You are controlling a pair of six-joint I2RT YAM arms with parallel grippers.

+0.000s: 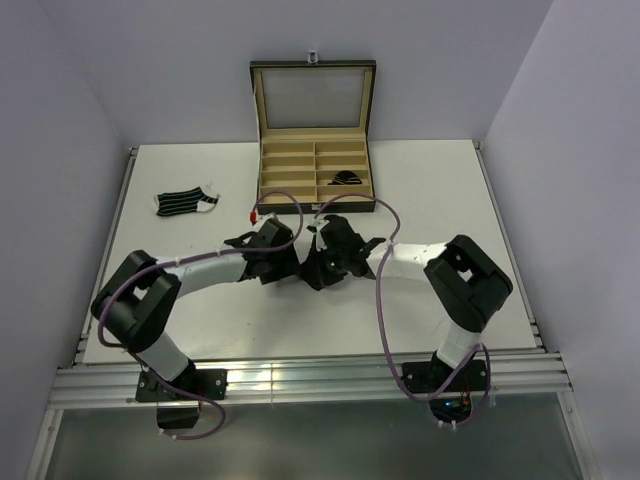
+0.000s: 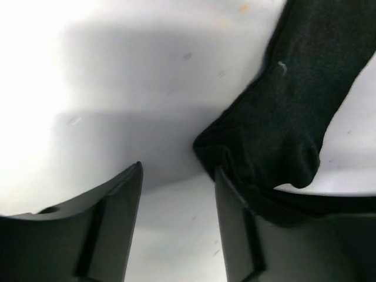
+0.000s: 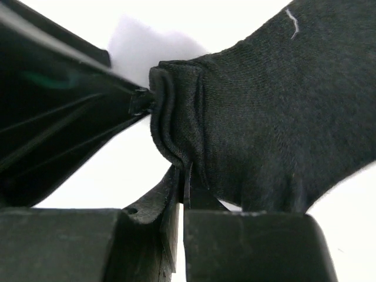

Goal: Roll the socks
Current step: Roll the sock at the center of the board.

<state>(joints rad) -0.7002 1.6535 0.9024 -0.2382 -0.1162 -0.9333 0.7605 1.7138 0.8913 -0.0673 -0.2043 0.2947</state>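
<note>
A plain black sock [image 3: 264, 111] lies on the white table [image 1: 420, 190] between my two grippers. My right gripper [image 3: 184, 187] is shut on the sock's folded edge. My left gripper [image 2: 179, 176] is open with nothing between its fingers; the same sock [image 2: 288, 111] lies against the outer side of its right finger [image 2: 232, 211]. In the top view both grippers, the left [image 1: 288, 260] and the right [image 1: 322, 262], meet at the table's middle. A black sock with white stripes [image 1: 186, 203] lies flat at the far left. A rolled dark bundle [image 1: 347, 179] sits in the box.
The black compartmented box [image 1: 290, 170] with tan lining stands open at the back middle, its lid upright. My left gripper's finger [image 3: 59, 117] fills the upper left of the right wrist view. The table's metal rail [image 1: 300, 385] runs along the near edge.
</note>
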